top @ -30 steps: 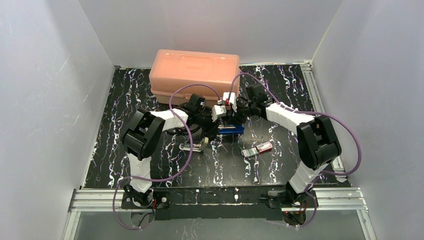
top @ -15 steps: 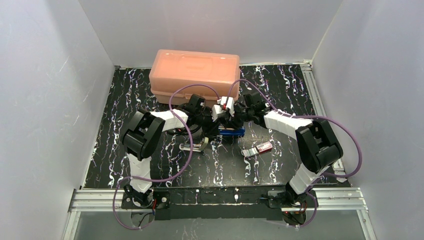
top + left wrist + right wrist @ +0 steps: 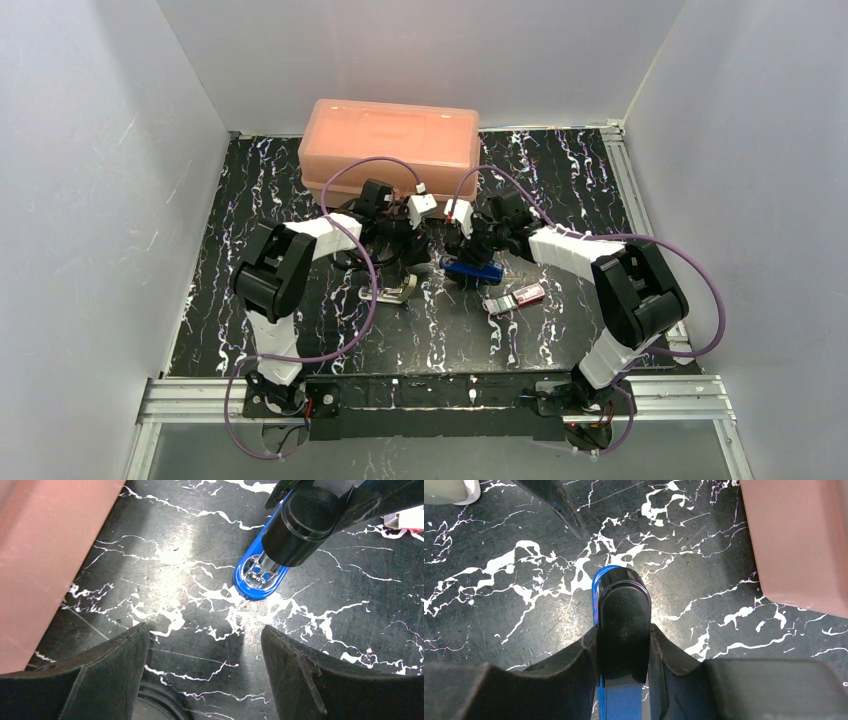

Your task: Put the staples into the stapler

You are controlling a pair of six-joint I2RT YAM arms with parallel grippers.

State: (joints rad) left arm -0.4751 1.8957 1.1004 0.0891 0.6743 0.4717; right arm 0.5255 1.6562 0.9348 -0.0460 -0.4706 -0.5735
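The stapler [image 3: 470,268] is blue with a black top and lies mid-table. In the right wrist view my right gripper [image 3: 623,632] is shut on the stapler's black top [image 3: 623,615], one finger on each side, with the blue base [image 3: 624,702] showing below. My left gripper [image 3: 205,645] stands open over bare table, short of the stapler's blue front end [image 3: 256,577] and not touching it. The staples [image 3: 520,296], a small pink-red box with a white tray, lie on the table to the right of the stapler, apart from both grippers.
A large pink lidded box [image 3: 390,148] stands at the back, close behind the left gripper. A second, silvery stapler [image 3: 388,292] lies front left of the blue one. A dark round object [image 3: 155,705] sits under the left gripper.
My left gripper has opened and drawn back leftward, away from the blue stapler. The right gripper has kept its hold and shifted slightly toward the front with the stapler.
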